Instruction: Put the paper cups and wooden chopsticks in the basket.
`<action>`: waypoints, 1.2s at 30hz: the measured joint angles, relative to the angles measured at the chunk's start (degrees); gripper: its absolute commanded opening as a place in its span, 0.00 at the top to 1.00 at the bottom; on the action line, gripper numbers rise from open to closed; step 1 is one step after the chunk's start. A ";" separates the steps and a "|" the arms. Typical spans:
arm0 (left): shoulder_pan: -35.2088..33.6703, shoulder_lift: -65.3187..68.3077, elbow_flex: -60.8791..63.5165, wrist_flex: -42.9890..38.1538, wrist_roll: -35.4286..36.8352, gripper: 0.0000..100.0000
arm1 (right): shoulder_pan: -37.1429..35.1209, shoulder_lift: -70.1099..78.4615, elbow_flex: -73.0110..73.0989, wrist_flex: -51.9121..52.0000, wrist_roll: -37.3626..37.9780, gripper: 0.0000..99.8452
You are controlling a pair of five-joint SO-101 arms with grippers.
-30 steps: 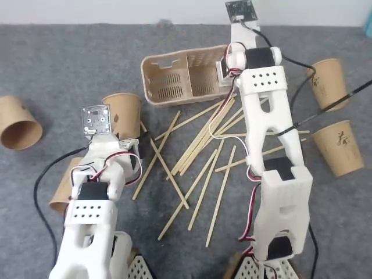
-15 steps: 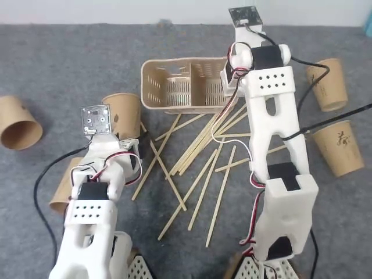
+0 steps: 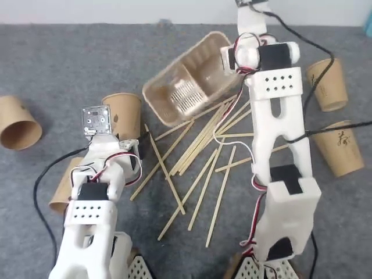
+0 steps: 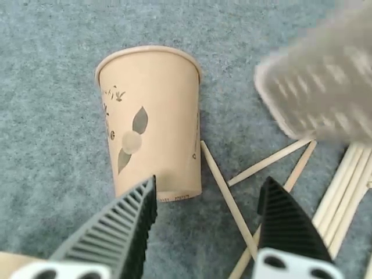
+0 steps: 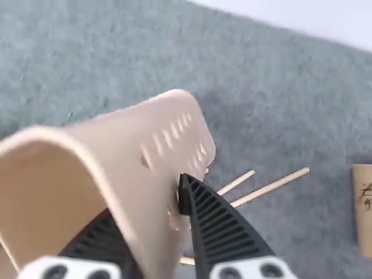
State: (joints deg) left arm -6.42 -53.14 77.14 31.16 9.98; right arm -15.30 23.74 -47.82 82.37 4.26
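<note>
A tan plastic basket [image 3: 186, 87] is tipped up on one side, its open top facing the left arm. The right gripper [image 5: 148, 200] pinches one short end wall, one finger inside and one outside. From that gripper the basket's long axis runs away on a slant towards the left arm, with the far end low near the carpet [image 3: 70, 58].

Below the basket, loose chopsticks [image 3: 200, 145] lie fanned across the floor between the two arms, most of them pointing roughly along the right arm.

A paper cup [image 4: 151, 116] lies on its side just ahead of the left gripper [image 4: 210, 183]. Its base is nearest the fingertips and its mouth points away, so its length roughly follows the gripper's reach. The fingers are spread wide and hold nothing. The cup sits closer to one finger than the other, not centred in the gap. The left arm is much the nearer to this cup, and it would probably need to shift sideways before closing.
</note>
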 measured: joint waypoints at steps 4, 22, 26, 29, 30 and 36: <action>0.09 0.00 0.00 0.00 0.00 0.73 | 0.97 2.99 0.00 -0.88 -6.15 0.99; 0.00 0.00 0.00 0.00 0.00 0.73 | 5.45 11.78 -1.23 -6.68 -20.92 0.99; 0.00 0.00 0.00 0.00 0.00 0.73 | 5.45 12.48 -2.29 -6.95 -18.29 0.99; 0.00 0.00 0.00 0.00 0.00 0.73 | 5.10 12.57 -2.99 -6.86 -16.18 0.99; 0.00 0.00 0.00 0.00 0.00 0.73 | 5.10 12.57 -2.99 -6.95 -15.65 0.99; 0.00 0.00 0.00 0.00 0.00 0.73 | 5.01 12.66 -2.99 -8.79 -10.37 0.99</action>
State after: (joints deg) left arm -6.42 -53.14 77.14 31.16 9.98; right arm -10.29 36.40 -50.81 73.58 -6.11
